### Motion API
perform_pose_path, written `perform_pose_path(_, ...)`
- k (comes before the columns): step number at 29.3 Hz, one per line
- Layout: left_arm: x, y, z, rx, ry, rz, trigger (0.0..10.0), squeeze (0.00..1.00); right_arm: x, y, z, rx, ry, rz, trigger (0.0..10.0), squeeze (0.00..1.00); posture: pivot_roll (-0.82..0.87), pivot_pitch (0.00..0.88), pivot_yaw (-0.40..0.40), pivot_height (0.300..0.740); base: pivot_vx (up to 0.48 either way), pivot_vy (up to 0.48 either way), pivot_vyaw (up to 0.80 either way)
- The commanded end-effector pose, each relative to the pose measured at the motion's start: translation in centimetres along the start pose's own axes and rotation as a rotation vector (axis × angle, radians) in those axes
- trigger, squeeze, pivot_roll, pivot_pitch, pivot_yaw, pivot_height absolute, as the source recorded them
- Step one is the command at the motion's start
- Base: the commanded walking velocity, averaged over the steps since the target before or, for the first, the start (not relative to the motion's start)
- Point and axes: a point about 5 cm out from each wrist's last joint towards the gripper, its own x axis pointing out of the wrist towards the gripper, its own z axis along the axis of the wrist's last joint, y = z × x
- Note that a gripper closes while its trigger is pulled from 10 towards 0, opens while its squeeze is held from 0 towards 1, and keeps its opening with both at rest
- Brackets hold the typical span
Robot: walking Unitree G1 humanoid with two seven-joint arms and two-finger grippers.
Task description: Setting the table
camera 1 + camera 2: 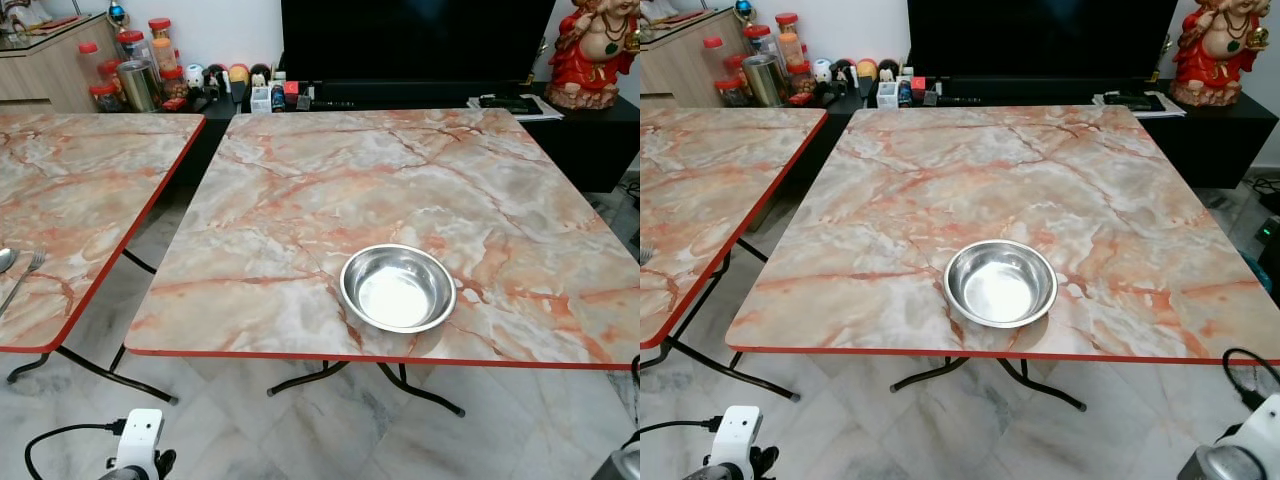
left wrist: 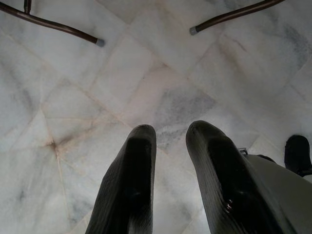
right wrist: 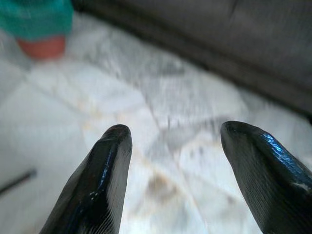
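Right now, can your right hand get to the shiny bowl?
Probably yes. The bowl sits near the table's front edge, with nothing around it. The right hand is at about table height, open and empty, so it must lift first.

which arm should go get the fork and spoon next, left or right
Left, probably. The fork and spoon lie on the side table on the robot's left, away from the bowl. Both grippers are over the floor, left gripper and right gripper open and empty.
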Motion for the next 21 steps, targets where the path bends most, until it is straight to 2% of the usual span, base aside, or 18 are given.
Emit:
perform_pose_path(1,0.0,0.1,0.0,-0.01,-0.003,0.002,10.0,0.0,0.0,0.1,-0.5,0.013,0.037,0.006,10.0,0.0,-0.06,0.0,0.015,0.736,0.0,0.0,0.0)
perform_pose_path(3,0.0,0.1,0.0,-0.017,-0.004,0.002,10.0,0.0,-0.1,0.8,-2.0,-0.011,0.108,0.049,10.0,0.0,-0.05,0.0,0.012,0.736,0.0,0.0,0.0)
perform_pose_path(8,0.0,0.0,0.1,-0.021,-0.003,0.003,10.0,0.0,-0.6,2.8,-3.7,-0.066,0.198,0.176,10.0,0.0,-0.05,0.0,0.008,0.736,0.0,0.0,0.0)
perform_pose_path(11,0.0,0.0,0.1,-0.024,-0.003,0.006,10.0,0.0,-1.4,4.3,-5.3,-0.167,0.275,0.323,10.0,0.0,-0.04,0.0,0.0,0.736,0.0,0.0,0.0)
perform_pose_path(15,0.0,0.0,0.1,-0.031,-0.004,0.011,10.0,0.0,-1.5,4.4,-5.8,-0.199,0.291,0.343,10.0,0.0,-0.04,0.0,-0.003,0.736,0.0,0.0,0.0)
perform_pose_path(16,0.0,0.0,0.1,-0.031,-0.003,0.01,10.0,0.0,-1.9,5.1,-6.2,-0.252,0.298,0.423,10.0,0.0,-0.04,0.0,-0.002,0.736,0.0,0.0,0.0)
perform_pose_path(20,0.0,0.0,0.0,-0.03,0.0,0.004,10.0,0.0,-2.8,6.3,-6.8,-0.312,0.3,0.561,10.0,0.0,-0.05,0.0,-0.002,0.736,0.0,0.0,0.0)
perform_pose_path(21,0.0,0.0,0.0,-0.031,0.0,0.001,10.0,0.0,-3.2,7.0,-6.9,-0.317,0.297,0.631,10.0,0.0,-0.05,0.0,-0.002,0.736,0.0,0.0,0.0)
